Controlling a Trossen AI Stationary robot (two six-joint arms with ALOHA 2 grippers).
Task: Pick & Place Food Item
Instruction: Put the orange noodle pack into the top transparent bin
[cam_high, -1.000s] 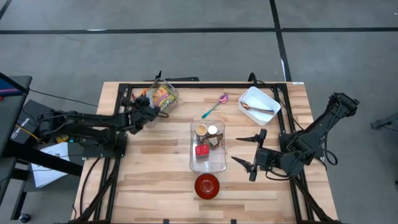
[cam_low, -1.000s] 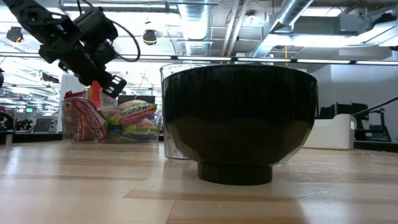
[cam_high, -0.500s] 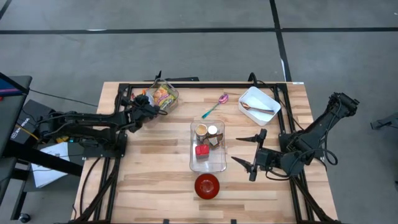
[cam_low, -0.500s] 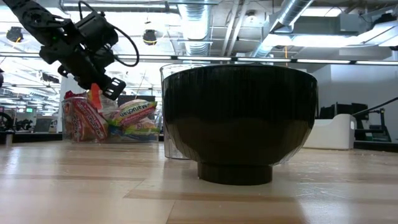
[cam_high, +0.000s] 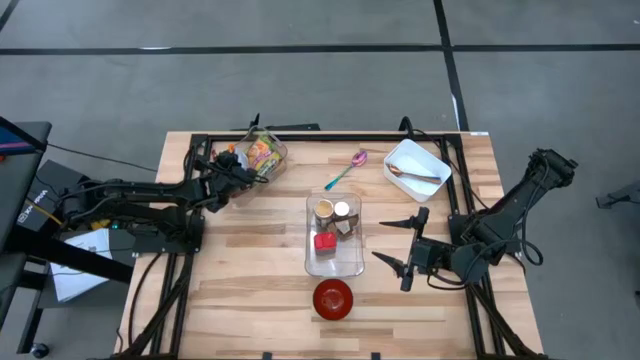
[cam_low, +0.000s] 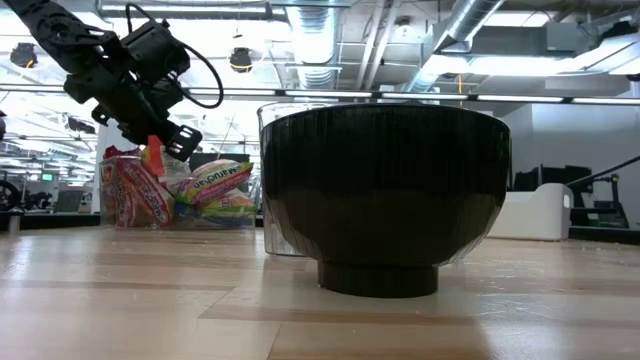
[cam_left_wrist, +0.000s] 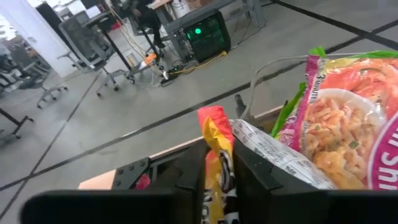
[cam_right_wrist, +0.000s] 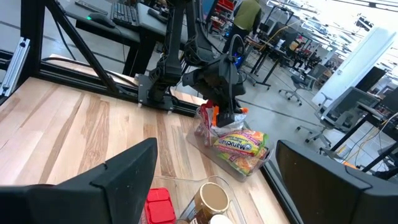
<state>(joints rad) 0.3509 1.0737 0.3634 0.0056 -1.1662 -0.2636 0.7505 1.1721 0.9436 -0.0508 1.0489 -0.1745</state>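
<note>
So far the job is barely begun. My left gripper (cam_high: 232, 171) sits at the bin (cam_high: 263, 153) of snack packs at the bench's (cam_high: 250, 290) eleven o'clock corner, jaws narrow, with a red-and-yellow packet (cam_left_wrist: 216, 146) standing upright between them; the wrist view shows it pinched there, though I would not swear the hold is firm. From the low view the packet's orange tip (cam_low: 152, 155) pokes up just under the fingers, among the other packs, so it is not lifted clear yet.

What is left, as I judge it: raise the packet out, carry it toward the clear tray (cam_high: 334, 236) at centre or the red bowl (cam_high: 333, 298) at six o'clock, and let go.

My right gripper (cam_high: 408, 253) waits at four o'clock, jaws wide and empty.
</note>
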